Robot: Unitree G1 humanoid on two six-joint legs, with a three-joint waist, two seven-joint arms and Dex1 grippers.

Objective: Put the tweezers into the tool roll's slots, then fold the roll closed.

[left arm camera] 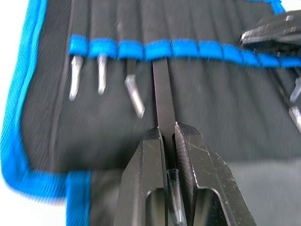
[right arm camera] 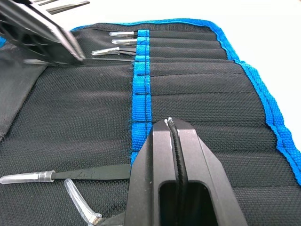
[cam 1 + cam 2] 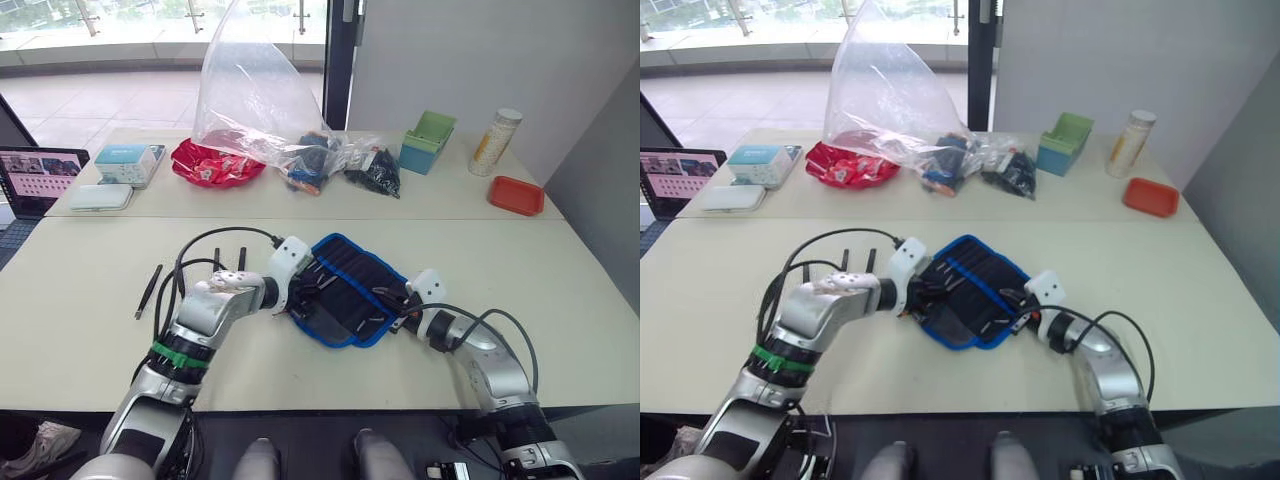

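Tweezers (image 1: 162,94) are clamped in the left jaws, long axis aimed straight into a slot (image 1: 159,49) ahead; right jaws are closed, pressing the roll (image 2: 197,94).

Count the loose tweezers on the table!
3. One of the slim black pointed tweezers lies left of the dark fabric tool roll with blue edging; two more poke out behind the left arm, which may hide others.

The open tool roll (image 3: 345,290) is spread on the near bench (image 3: 90,350), with loose tweezers (image 3: 148,291) lying to its left. On the far bench (image 3: 450,195) are set a laptop (image 3: 38,180), boxes (image 3: 130,163), bags (image 3: 250,110), a green bin (image 3: 428,142), a jar (image 3: 495,142) and a red tray (image 3: 516,195).
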